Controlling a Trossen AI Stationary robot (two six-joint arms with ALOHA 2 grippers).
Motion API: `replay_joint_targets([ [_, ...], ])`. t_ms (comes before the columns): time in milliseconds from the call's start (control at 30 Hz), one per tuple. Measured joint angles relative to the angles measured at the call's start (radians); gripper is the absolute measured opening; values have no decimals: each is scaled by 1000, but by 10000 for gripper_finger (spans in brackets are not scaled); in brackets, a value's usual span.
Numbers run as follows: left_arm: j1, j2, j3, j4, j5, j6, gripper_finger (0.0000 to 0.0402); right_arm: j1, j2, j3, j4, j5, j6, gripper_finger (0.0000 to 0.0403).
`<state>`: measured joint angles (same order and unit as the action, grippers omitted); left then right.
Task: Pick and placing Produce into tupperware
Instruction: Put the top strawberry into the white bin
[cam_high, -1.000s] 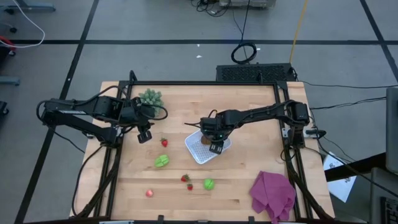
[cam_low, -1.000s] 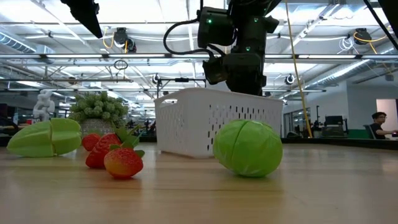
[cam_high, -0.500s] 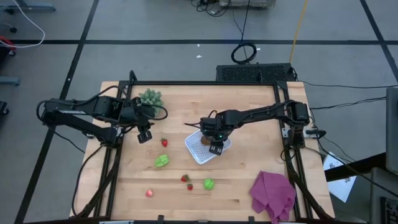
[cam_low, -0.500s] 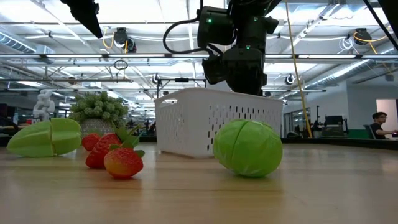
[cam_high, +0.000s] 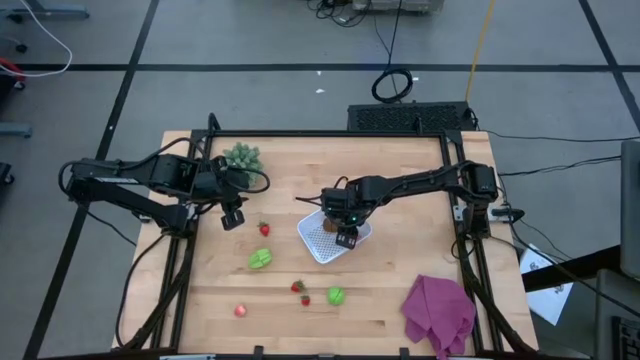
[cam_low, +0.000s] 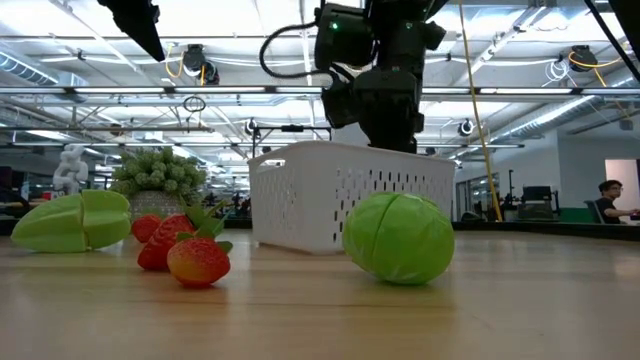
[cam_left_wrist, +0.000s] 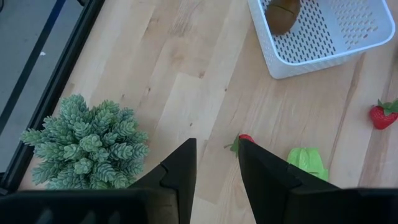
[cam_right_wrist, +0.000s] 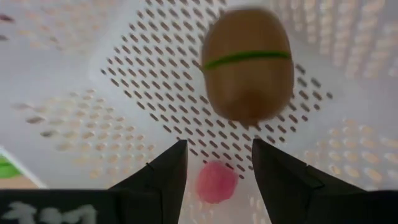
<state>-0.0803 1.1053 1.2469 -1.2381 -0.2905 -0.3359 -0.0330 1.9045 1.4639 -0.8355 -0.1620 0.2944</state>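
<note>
Two produce pieces lie in the white tupperware (cam_high: 322, 240) at mid-bench: a brown round one (cam_right_wrist: 247, 72) with a green stripe across it, and a pink ball (cam_right_wrist: 217, 183) between the parted, empty fingers of the right pincer (cam_high: 347, 238) poised above. No readable writing shows, and the left pincer (cam_high: 232, 218) hovers released near the spiky plant (cam_high: 243, 158).

The tupperware (cam_high: 332, 238) sits mid-table with the right gripper (cam_high: 346, 237) over it; inside lie a round piece (cam_right_wrist: 247, 72) and a small ball (cam_right_wrist: 217, 182). The left gripper (cam_high: 232, 219) hangs beside the spiky plant (cam_high: 242, 158), a strawberry (cam_high: 264, 229) just right of it
</note>
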Motion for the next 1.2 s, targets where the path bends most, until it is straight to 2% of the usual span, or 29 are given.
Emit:
replay_joint_targets([
  [367, -18, 0, 0, 0, 2, -46, 124, 96, 0, 151, 4, 0, -10, 171],
  [567, -88, 8, 0, 3, 5, -141, 124, 195, 0, 173, 96, 1, -11, 171],
  [733, -177, 71, 0, 15, 5, -243, 124, 269, 0, 173, 154, 10, -20, 171],
  [1033, -280, 286, 0, 15, -3, -463, 124, 324, -11, 173, 204, 177, -160, 171],
  [1200, -309, 353, 0, -21, -31, -568, 124, 306, -81, 173, 208, 305, -263, 171],
])
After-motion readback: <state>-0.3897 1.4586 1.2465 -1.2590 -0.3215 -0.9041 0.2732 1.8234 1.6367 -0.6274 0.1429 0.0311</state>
